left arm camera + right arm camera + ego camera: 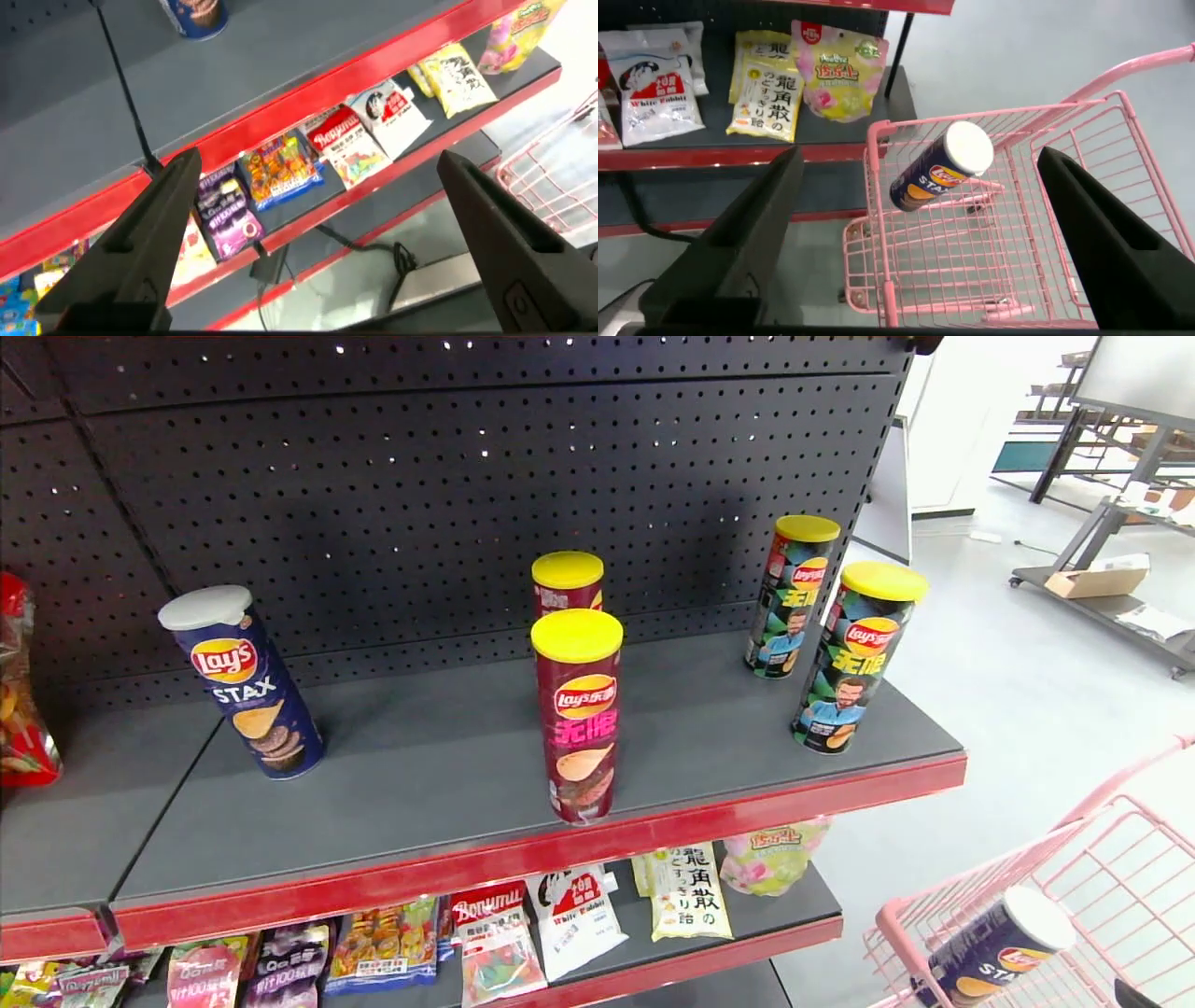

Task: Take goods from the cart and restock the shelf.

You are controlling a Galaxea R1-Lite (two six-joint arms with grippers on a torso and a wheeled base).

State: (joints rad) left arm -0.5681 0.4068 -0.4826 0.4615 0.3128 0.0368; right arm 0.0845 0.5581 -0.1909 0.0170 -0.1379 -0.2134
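Observation:
A dark blue chip can with a white lid [994,947] [940,166] lies tilted in the pink wire cart [1116,859] [1008,243] at the lower right. On the grey shelf [448,775] stand a matching blue can [245,683], two maroon cans with yellow lids [577,728] [567,582] and two dark patterned cans with yellow lids [854,658] [793,595]. My right gripper [920,243] hangs open above the cart, over the can and clear of it. My left gripper [327,243] is open and empty in front of the lower shelf.
Snack bags [560,919] [308,163] fill the lower shelf. A red snack bag [19,700] sits at the shelf's far left. The pegboard back wall [448,495] closes the shelf behind. Open grey floor [1008,709] lies right of the shelf, with trolleys [1111,588] farther back.

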